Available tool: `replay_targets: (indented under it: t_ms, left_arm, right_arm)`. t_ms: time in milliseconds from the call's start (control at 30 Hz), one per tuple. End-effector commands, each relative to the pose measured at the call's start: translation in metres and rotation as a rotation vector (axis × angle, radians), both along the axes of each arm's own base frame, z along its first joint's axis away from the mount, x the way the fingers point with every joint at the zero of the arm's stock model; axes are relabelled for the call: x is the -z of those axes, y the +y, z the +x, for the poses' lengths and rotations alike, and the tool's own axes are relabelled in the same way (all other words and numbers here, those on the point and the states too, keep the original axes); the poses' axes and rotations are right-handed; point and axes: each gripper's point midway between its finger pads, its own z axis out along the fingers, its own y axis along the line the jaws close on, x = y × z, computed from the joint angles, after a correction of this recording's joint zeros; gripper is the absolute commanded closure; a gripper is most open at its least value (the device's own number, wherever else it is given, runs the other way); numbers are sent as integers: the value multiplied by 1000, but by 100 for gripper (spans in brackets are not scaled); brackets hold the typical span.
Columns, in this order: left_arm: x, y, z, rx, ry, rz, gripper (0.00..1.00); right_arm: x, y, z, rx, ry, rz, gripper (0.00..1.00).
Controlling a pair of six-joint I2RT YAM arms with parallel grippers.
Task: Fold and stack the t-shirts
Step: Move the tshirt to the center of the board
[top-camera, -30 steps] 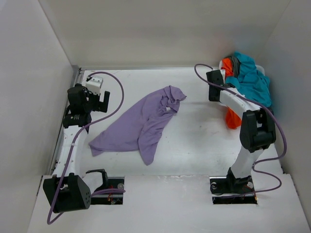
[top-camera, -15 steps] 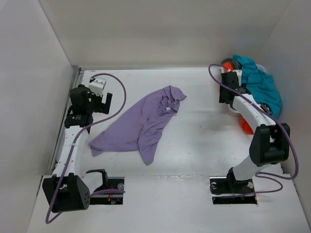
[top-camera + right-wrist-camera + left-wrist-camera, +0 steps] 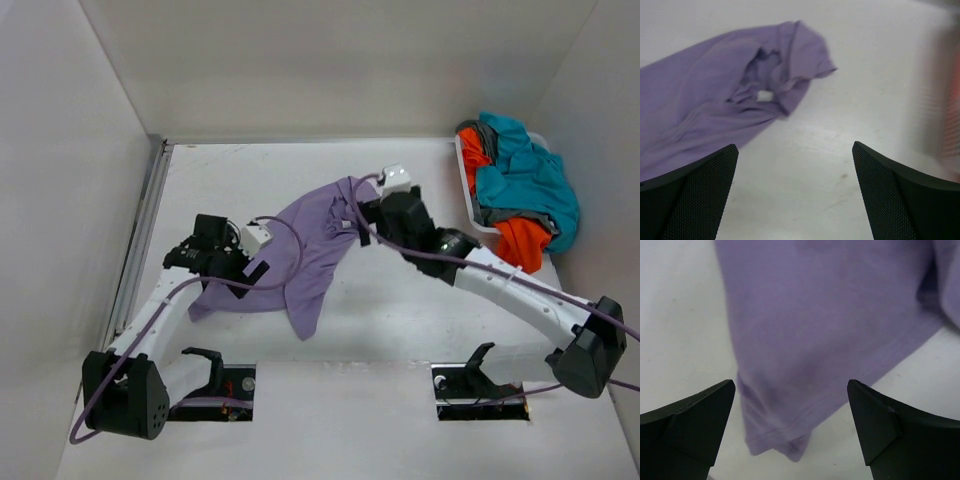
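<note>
The lavender shirt (image 3: pixel 300 245) is found lying unfolded and creased on the middle of the table (image 3: pixel 420 300). Its long axis runs on a diagonal from a near-left end to a far-right end, where the collar (image 3: pixel 771 75) and a small white label (image 3: pixel 764 95) are seen. The teal shirt (image 3: pixel 525 175), the orange shirt (image 3: pixel 520 245) and the grey shirt (image 3: pixel 487 130) are heaped in the white basket (image 3: pixel 463 180) at the far right corner, well apart from it. No stack is yet begun.

The left claw (image 3: pixel 258 268) is placed over the near-left end. In the left wrist view its fingers (image 3: pixel 690 420) are held wide apart with nothing gripped. A hemmed corner (image 3: pixel 785 445) of the cloth lies straight ahead, in line with the gap between them. Whether that corner belongs to a sleeve or to the bottom edge cannot be told, and contact with the cloth cannot be confirmed.

The right claw (image 3: pixel 366 215) is placed just beside the collar end. Its jaws are likewise spread wide and empty. In the right wrist view bare table is framed between the fingers (image 3: pixel 695 190), and the collar lies ahead, in line with the gap, not within it.

Each end of the long axis is thus attended by the arm on its own side. The left claw is judged already lined up with its corner. The right claw is judged to need a move forward and down before the collar end can be taken.
</note>
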Motion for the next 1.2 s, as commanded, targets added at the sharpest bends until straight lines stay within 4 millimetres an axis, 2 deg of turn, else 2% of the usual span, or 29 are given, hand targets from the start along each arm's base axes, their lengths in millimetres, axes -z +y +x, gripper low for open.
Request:
replay_targets:
  t_ms: [0, 67, 133, 233, 300, 333, 467, 600, 667, 800, 967, 1067, 1167]
  left_arm:
    - [15, -30, -33, 104, 99, -62, 0]
    - [28, -42, -47, 144, 158, -77, 0]
    - [40, -45, -52, 174, 177, -48, 0]
    - [58, -43, -49, 163, 204, 33, 1]
    - [68, -39, -45, 141, 217, 70, 6]
    - [74, -35, -43, 119, 222, 83, 10]
    - [79, -33, -37, 41, 233, 63, 43]
    - [67, -35, -27, 13, 169, 26, 80]
    - [51, -40, -17, -20, 125, -13, 89]
    - [15, -55, 0, -58, 81, -127, 92]
    - [-3, -66, 2, -86, 124, -229, 92]
    - [-6, -63, 5, -107, 120, -240, 92]
    - [-14, -59, 12, -140, 106, -261, 92]
  right_arm:
    - [50, 80, -57, -202, 113, 244, 0]
    - [72, 93, -67, -208, 160, 271, 0]
    - [91, 110, -78, -229, 221, 294, 0]
    - [123, 134, -95, -258, 309, 304, 0]
    - [136, 139, -101, -233, 354, 329, 2]
    - [144, 141, -102, -202, 378, 363, 4]
    - [154, 145, -107, -152, 418, 457, 9]
    - [157, 137, -110, -122, 423, 490, 11]
    - [154, 134, -110, -116, 415, 501, 11]
    - [158, 137, -107, -115, 425, 498, 11]
    - [189, 158, -100, -124, 541, 453, 18]
    - [207, 152, -97, -67, 602, 438, 33]
    - [217, 148, -96, -42, 659, 465, 58]
